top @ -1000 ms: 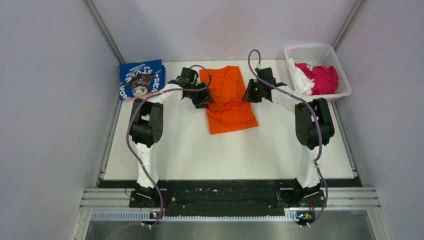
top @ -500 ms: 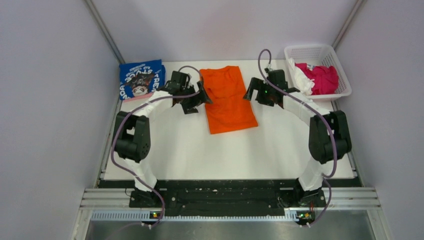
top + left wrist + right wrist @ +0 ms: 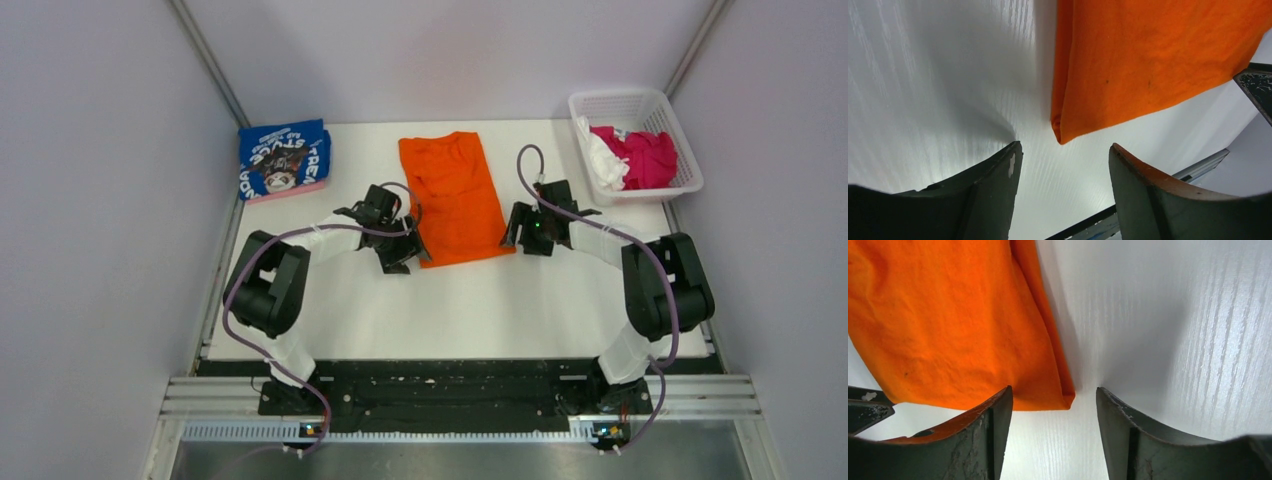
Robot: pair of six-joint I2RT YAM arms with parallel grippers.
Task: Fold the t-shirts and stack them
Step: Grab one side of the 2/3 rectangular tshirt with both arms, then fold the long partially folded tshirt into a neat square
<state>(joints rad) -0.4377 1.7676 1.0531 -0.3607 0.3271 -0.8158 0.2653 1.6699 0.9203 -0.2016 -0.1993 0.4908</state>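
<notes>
The orange t-shirt lies flat, folded into a long panel, at the middle back of the table. My left gripper is open and empty at its near left corner; that corner shows just beyond the fingertips. My right gripper is open and empty at the near right corner. The blue printed t-shirt lies folded at the back left. Magenta and white t-shirts lie crumpled in the basket.
A white plastic basket stands at the back right corner. Grey walls close in both sides and the back. A black rail runs along the table's near edge by the arm bases.
Both grippers have moved from beside the shirt's far half toward me to its near corners. The orange shirt has not moved.
</notes>
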